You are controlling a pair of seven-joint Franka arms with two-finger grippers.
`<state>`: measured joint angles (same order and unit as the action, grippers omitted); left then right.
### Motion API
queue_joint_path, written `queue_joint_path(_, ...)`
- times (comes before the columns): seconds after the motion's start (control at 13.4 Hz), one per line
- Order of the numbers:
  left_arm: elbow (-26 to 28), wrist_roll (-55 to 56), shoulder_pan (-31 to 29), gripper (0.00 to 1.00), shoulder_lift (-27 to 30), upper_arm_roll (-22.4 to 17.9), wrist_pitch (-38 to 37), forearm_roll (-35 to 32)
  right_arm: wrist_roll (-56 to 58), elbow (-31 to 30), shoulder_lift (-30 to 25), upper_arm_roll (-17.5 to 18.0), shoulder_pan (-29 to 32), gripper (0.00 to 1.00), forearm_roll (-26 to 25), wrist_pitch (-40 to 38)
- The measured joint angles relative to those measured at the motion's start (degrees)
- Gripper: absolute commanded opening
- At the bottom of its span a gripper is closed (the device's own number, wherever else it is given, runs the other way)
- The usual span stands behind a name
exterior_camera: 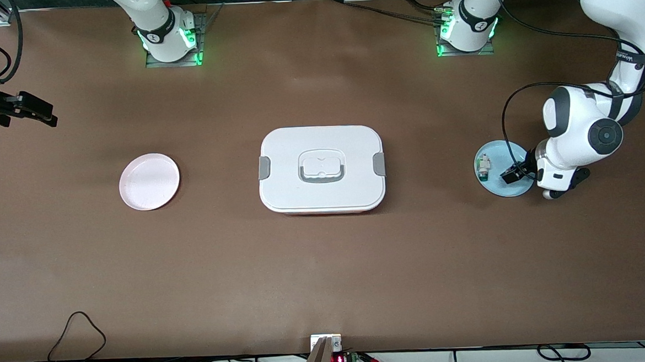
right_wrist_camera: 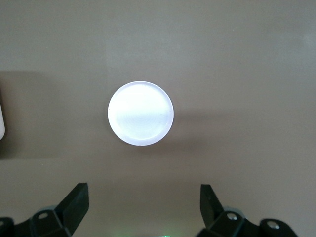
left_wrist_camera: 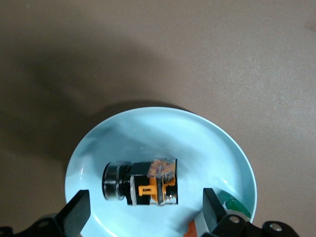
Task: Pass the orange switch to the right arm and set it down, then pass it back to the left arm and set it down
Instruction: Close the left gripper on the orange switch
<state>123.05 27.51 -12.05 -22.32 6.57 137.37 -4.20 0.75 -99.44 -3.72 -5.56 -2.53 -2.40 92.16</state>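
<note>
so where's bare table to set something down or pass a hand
Bare table lies between the pink plate and the box, and between the box and the blue plate. The blue plate is crowded: orange switch, small white-and-green component, open left hand.

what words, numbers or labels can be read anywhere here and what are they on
No text can be read with certainty in any view.
Round badges on the black joint bands of the two glossy white robot arms: too small to read.
Lettering on the black band of the left arm's upper link: blurred, unreadable.
Red digits on the small display at the table edge nearest the front camera: too small to read.
Large white rounded-rectangular box, tiny black-and-orange switch: no lettering shows.
</note>
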Motion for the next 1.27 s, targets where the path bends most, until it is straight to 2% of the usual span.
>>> queue_joint_path(0.22, 2.3, -2.8, -0.1, 1.00, 0.0, -0.1, 3.2, 0.0, 0.2, 0.0, 0.5, 0.1, -0.1, 1.00, 0.0, 0.0)
queue_joint_path(0.74, 3.1, -6.4, -0.1, 1.00, -0.6, -0.4, 4.4, -0.8, 0.2, 0.1, 1.6, 0.3, -0.7, 1.00, 0.3, 0.0)
queue_joint_path(0.82, 3.1, -6.5, -0.3, 0.97, -1.0, -0.5, 4.9, -1.0, 0.2, 0.1, 1.5, 0.4, -1.0, 1.00, 0.5, -0.2)
queue_joint_path(0.89, 3.1, -6.5, -0.4, 0.86, -1.3, -0.5, 5.3, -1.2, 0.2, 0.1, 1.5, 0.4, -1.5, 1.00, 0.6, -0.6)
queue_joint_path(0.97, 3.1, -6.5, -0.6, 0.67, -1.6, -0.5, 5.5, -1.2, 0.2, 0.1, 1.5, 0.5, -1.8, 1.00, 0.6, -0.7)
queue_joint_path(1.04, 3.1, -6.6, -0.6, 0.57, -1.6, -0.5, 5.6, -1.2, 0.2, 0.1, 1.5, 0.5, -2.0, 1.00, 0.6, -0.7)
queue_joint_path(1.12, 3.1, -6.6, -0.6, 0.40, -1.6, -0.5, 5.6, -1.2, 0.2, 0.1, 1.6, 0.5, -2.2, 1.00, 0.6, -0.7)
queue_joint_path(1.27, 3.1, -7.3, -0.7, 0.20, -1.5, -0.5, 5.6, -1.3, 0.3, 0.1, 1.8, 0.6, -3.1, 1.00, 0.6, -0.9)
